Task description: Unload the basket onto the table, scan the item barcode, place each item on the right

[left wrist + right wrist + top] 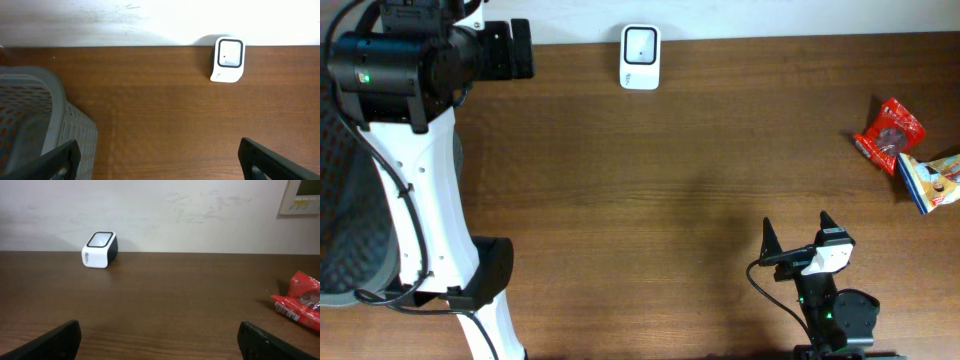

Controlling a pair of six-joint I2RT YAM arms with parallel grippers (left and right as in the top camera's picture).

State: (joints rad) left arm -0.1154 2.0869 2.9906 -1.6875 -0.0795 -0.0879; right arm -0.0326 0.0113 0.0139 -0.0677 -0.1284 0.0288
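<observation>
Left gripper (159,152) and right gripper (797,226) are gaping wide; red packet (890,134) is lying well right of scanner (640,57), basket (35,125) left.

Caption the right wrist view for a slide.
Open right fingers frame a brown table: white scanner at its far edge, red snack packet at right.

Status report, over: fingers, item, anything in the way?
Left gripper and right gripper open, empty. Red crinkly snack packet untouched at far right, blue-yellow packet beside it. White box-shaped scanner at back; path bare.
</observation>
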